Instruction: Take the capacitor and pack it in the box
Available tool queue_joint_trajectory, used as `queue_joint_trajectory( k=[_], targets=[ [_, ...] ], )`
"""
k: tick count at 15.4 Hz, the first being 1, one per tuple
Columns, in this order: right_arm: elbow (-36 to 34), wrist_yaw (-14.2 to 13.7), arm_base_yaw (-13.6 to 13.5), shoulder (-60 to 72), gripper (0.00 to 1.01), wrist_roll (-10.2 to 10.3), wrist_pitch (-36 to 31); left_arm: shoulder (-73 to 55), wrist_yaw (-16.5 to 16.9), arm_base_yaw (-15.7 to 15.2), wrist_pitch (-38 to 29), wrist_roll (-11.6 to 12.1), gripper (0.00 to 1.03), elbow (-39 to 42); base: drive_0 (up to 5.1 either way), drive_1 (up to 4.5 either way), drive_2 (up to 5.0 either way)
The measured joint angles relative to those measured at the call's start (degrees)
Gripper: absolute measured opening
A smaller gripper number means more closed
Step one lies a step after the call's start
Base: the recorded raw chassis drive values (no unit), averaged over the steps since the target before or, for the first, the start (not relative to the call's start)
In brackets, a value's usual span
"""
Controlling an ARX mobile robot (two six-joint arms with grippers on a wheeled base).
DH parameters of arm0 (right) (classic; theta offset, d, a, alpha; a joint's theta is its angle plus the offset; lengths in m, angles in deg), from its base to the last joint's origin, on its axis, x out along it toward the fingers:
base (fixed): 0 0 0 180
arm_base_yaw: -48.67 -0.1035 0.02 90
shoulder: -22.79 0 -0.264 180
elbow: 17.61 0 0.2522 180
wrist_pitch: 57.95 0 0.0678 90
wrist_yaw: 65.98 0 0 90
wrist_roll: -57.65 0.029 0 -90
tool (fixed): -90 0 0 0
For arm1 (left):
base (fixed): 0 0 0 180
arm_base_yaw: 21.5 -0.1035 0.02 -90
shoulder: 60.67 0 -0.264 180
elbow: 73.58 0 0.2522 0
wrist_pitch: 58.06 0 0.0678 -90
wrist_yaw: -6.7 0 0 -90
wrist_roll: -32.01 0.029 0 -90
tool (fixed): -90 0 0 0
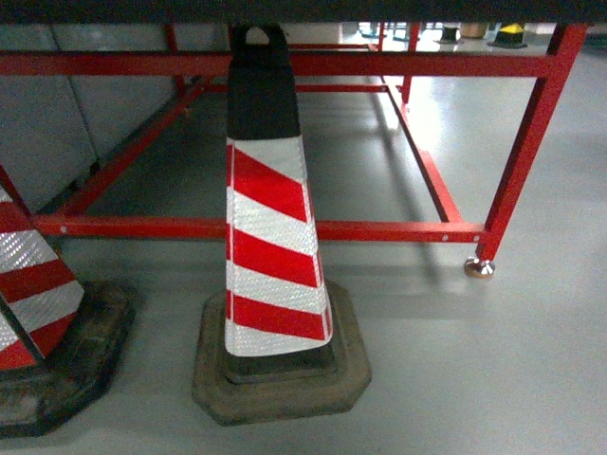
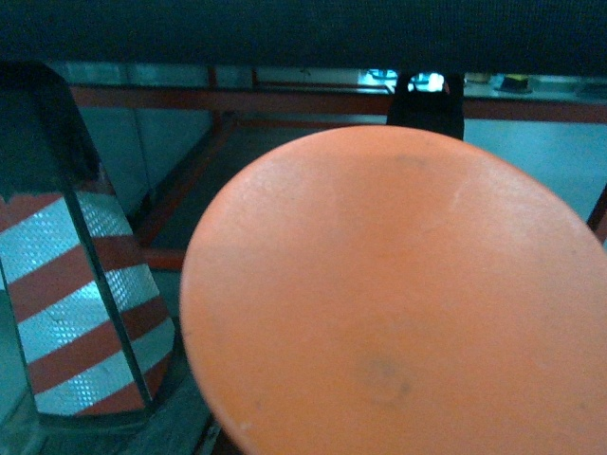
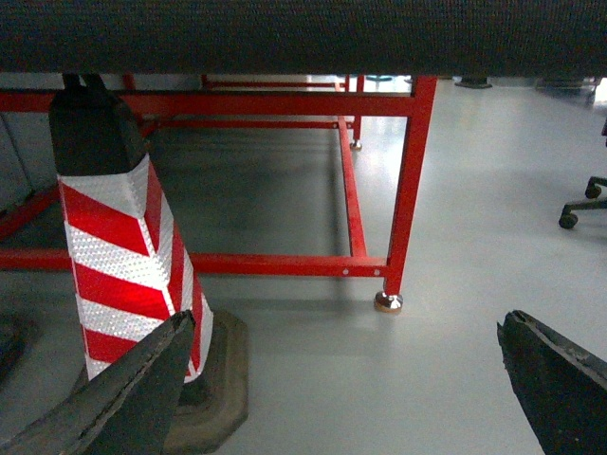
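The box is out of view in all three views. My right gripper (image 3: 346, 322) is open in the right wrist view, its two dark fingers (image 3: 133, 389) spread wide above bare grey floor with nothing between them. A large smooth orange round surface (image 2: 398, 294) fills most of the left wrist view, very close to the camera; I cannot tell what it is. It hides the left gripper. The head view shows neither gripper.
A red-and-white striped traffic cone (image 1: 275, 237) on a rubber base stands on the grey floor in front of a red metal table frame (image 1: 379, 230). A second cone (image 1: 38, 284) is at the left. The frame's foot (image 1: 479, 267) is at the right. A chair caster (image 3: 569, 218) sits far right in the right wrist view.
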State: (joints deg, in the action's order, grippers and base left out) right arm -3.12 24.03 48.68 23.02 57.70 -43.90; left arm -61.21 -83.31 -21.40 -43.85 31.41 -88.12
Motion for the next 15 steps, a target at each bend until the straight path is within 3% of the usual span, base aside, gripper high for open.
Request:
queue_joint_trajectory(
  k=[15],
  targets=[
    [0.00,0.02,0.00,0.00,0.98,0.02,0.04,0.00,-0.09,0.00,-0.02,0.61,0.44,0.00,0.0,0.00,0.0]
  ],
)
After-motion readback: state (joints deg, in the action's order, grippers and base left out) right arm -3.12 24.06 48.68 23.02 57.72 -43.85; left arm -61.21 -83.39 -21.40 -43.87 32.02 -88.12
